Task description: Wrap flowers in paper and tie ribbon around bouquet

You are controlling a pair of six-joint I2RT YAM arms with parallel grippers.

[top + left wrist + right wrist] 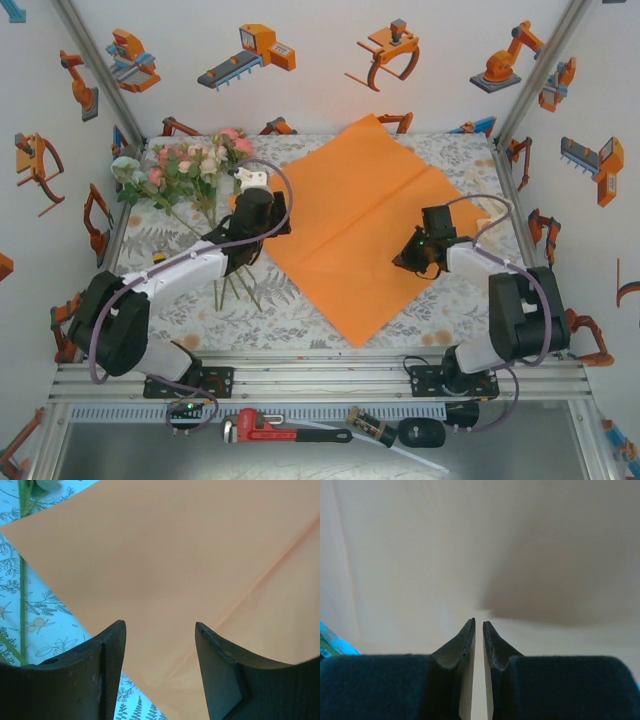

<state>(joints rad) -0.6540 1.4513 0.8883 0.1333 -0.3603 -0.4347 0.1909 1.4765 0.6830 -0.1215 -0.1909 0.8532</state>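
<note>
While flowers (193, 166) lie beside the paper (372, 225), left pincer (159, 626) gapes, right pincer (478, 623) barely parted.

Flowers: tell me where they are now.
In the top view the flowers lie toward the back left, just left of the orange paper.

**Colour key, top and wrist views.** The paper (375, 225) is plain bright orange with no pattern (it reads paler, peach to beige, in the wrist views). The flowers (190, 165), far left, have pink, cream and pale blue blooms, green leaves and thin green stems. The tablecloth (290, 315) has a pale ground with a grey floral print and scattered orange spots; in the left wrist view it looks light blue with dark line-drawn sprigs. The walls (300, 90) are white with orange-and-grey robot stickers. The left arm (170, 285) and right arm (500, 280) have white shells and black joints. The cables (96, 350) are grey-purple. At the near edge lies a red pipe wrench (280, 432).
</note>
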